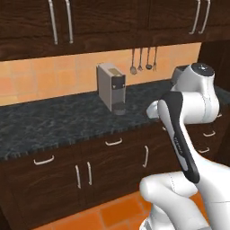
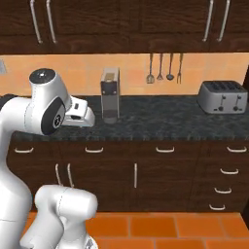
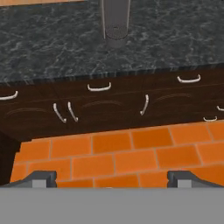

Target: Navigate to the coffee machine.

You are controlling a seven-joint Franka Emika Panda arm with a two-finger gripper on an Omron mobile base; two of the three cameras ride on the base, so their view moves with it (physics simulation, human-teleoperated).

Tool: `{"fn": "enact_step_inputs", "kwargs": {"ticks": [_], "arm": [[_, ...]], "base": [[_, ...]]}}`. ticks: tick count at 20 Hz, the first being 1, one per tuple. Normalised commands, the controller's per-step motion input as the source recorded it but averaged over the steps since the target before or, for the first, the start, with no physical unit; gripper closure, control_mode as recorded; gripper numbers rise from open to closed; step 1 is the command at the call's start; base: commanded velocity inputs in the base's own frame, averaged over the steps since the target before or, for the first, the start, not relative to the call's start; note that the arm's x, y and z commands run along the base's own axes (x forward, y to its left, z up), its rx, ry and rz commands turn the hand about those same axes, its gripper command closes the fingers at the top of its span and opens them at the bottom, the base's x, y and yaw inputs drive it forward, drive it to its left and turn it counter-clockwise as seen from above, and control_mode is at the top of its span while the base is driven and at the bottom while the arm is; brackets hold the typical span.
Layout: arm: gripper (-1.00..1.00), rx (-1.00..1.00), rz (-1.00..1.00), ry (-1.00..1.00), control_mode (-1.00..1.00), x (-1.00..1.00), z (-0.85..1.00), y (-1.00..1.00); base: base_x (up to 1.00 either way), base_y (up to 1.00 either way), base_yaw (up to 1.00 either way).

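The coffee machine (image 1: 111, 87) is a tall, narrow light-grey box with a dark front recess. It stands on the dark stone counter (image 1: 54, 121) against the orange tiled wall. In the right base view the coffee machine (image 2: 110, 95) is left of centre, just beyond my white hand. Its lower body and round drip base (image 3: 116, 31) appear at the top of the hand view. My gripper (image 3: 113, 179) is open, fingertips (image 3: 43, 177) wide apart, nothing between them, held over the floor in front of the cabinets.
A low silver toaster (image 2: 223, 96) sits on the counter (image 2: 160, 119) to the right. Several utensils (image 2: 165, 68) hang on the wall between the two appliances. Dark wood cabinets (image 2: 136, 175) with metal handles line the front, above an orange tile floor (image 3: 113, 153).
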Motion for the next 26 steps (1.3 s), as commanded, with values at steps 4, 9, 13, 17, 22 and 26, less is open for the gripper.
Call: {"fn": "enact_step_inputs", "kwargs": {"ticks": [4, 9, 13, 17, 22, 26], "arm": [[-1.00, 0.00, 0.00, 0.00, 1.00, 0.00, 0.00, 0.00], [-1.00, 0.00, 0.00, 0.00, 1.00, 0.00, 0.00, 0.00], [-1.00, 0.00, 0.00, 0.00, 1.00, 0.00, 0.00, 0.00], [-1.00, 0.00, 0.00, 0.00, 1.00, 0.00, 0.00, 0.00], [-1.00, 0.00, 0.00, 0.00, 1.00, 0.00, 0.00, 0.00], [-1.00, 0.00, 0.00, 0.00, 1.00, 0.00, 0.00, 0.00]], "base": [[0.89, -0.61, 0.09], [0.94, -0.41, 0.14], [1.00, -0.03, 0.14], [0.93, 0.00, 0.15], [0.00, 0.00, 0.03], [0.00, 0.00, 0.00]]}}
